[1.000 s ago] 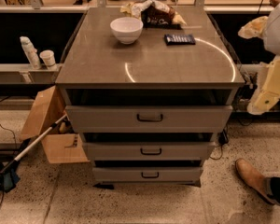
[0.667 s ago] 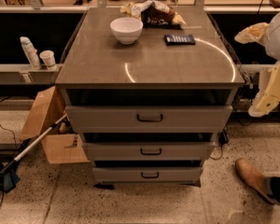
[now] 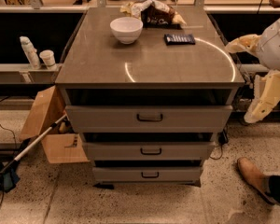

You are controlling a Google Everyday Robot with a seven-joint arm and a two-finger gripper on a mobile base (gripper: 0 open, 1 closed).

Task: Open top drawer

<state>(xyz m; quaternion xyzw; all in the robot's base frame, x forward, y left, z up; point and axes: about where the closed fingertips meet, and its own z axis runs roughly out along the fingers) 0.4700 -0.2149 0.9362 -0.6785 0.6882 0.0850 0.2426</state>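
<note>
The top drawer [image 3: 149, 119] is the widest grey front, just under the grey countertop [image 3: 144, 62], with a small dark bail handle [image 3: 150, 117] at its centre. A dark gap shows between its front and the countertop. My arm comes in at the right edge, and its cream gripper [image 3: 265, 99] hangs beside the cabinet's right side above the countertop's height. The gripper is well to the right of the handle and touches nothing.
Two narrower drawers [image 3: 150, 150] [image 3: 150, 174] sit below. A white bowl [image 3: 126, 29], a snack bag [image 3: 151, 13] and a dark flat device [image 3: 179, 39] lie on the countertop. A cardboard box [image 3: 49, 127] and a pole [image 3: 30, 146] stand at the left. A person's shoe [image 3: 253, 176] is at the lower right.
The arm at the right has shifted slightly down and to the left. The drawers and the things on the countertop have not moved.
</note>
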